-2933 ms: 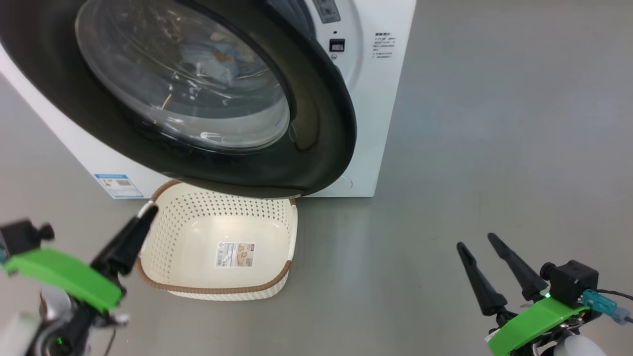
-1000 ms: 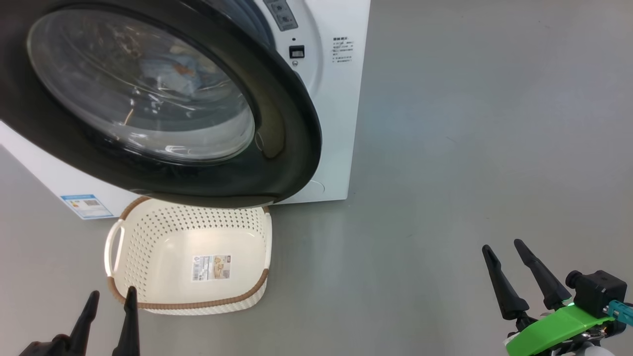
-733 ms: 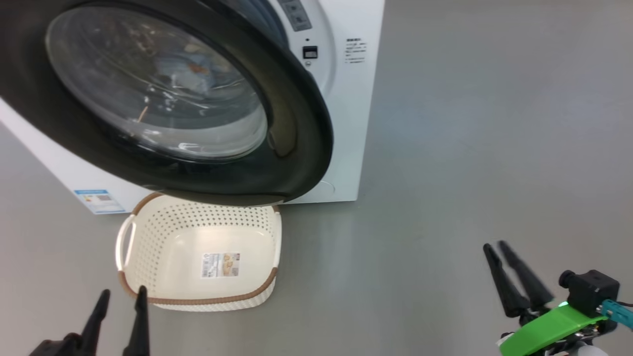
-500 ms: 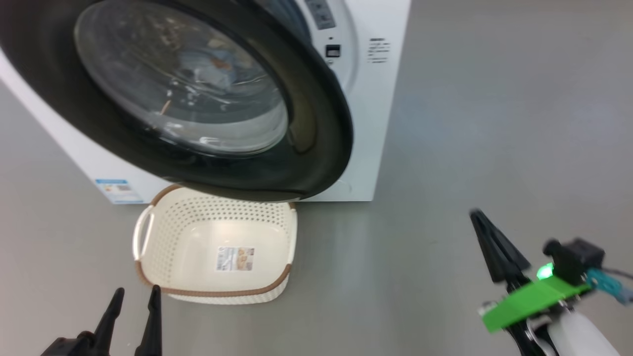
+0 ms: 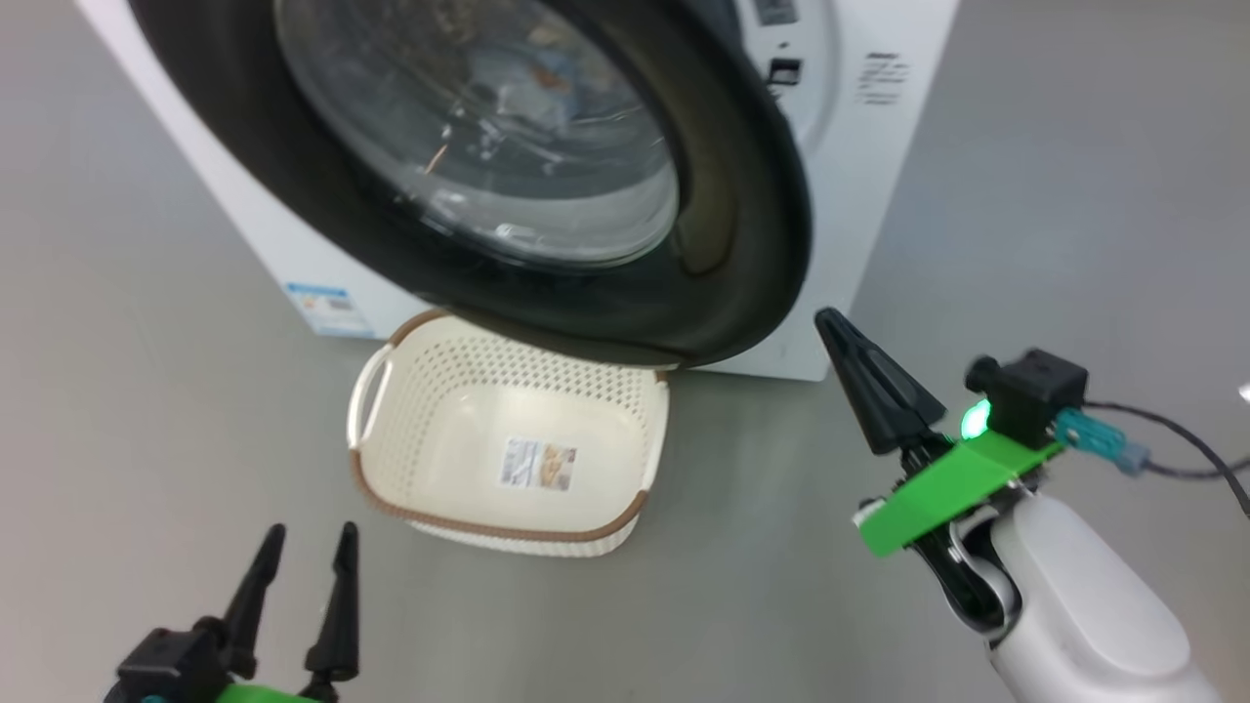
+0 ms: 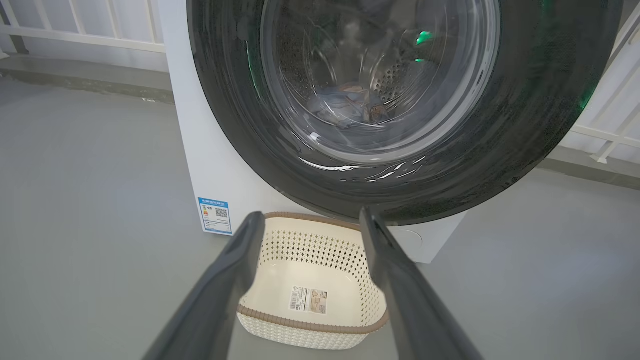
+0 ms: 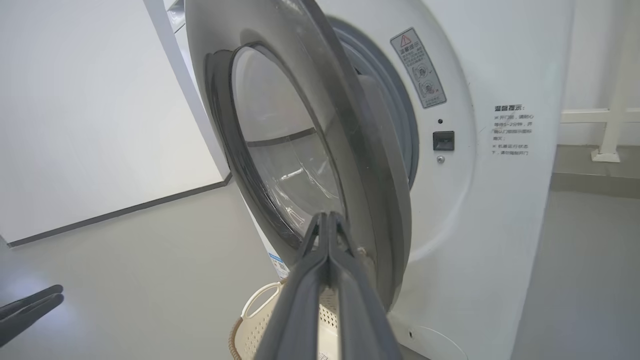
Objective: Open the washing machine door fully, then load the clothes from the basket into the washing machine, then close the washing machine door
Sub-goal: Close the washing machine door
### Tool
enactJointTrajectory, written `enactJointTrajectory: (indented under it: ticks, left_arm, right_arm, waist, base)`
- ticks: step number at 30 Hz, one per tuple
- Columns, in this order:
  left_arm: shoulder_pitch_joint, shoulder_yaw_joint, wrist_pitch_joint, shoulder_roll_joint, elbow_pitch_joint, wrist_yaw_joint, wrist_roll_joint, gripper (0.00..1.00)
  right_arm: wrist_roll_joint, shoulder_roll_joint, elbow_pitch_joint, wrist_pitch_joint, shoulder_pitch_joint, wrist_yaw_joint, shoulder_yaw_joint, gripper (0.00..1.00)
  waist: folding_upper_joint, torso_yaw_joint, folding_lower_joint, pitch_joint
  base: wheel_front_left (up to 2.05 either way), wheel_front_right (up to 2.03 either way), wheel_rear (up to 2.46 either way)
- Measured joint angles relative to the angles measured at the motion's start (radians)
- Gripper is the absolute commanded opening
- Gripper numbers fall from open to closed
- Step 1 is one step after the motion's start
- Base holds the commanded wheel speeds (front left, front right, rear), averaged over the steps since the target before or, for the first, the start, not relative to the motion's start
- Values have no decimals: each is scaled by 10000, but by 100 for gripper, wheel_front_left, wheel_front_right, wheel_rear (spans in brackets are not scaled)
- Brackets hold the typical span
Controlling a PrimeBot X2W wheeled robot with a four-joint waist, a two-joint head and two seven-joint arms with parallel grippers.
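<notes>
Ajar – the washing machine door (image 5: 742, 244), swung out from the white washing machine (image 5: 879, 195) on its left side, with a gap at the free right edge in the right wrist view. Behind the glass bowl, down in the perforated steel drum: the clothes (image 6: 350, 102), a light blue bundle with orange-brown patches. Under the door's lower rim, on the grey floor (image 5: 1025, 195), close against the machine's front: the basket (image 5: 391, 459), a paper label (image 5: 537, 464) on its base. Left jaws spread wide on nothing, fingers (image 5: 259, 576) low at the head view's lower left, pointing toward the basket's near corner and apart from it. Right jaws pressed together with nothing between them – tip just beside the door's lower right edge. Whether it touches the door cannot be told. Blue energy sticker (image 6: 216, 215) low on the machine's front, left of the basket.
</notes>
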Motion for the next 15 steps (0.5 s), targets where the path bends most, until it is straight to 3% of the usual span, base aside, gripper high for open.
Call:
enactJointTrajectory:
  ticks: [15]
  left_arm:
    - [-880, -391, 0, -268, -77, 0, 21, 100]
  right_arm:
    - [207, 27, 1494, 0, -2127, 0, 414, 0]
  waist:
    - [0, 945, 0, 1276]
  base:
    - [0, 0, 0]
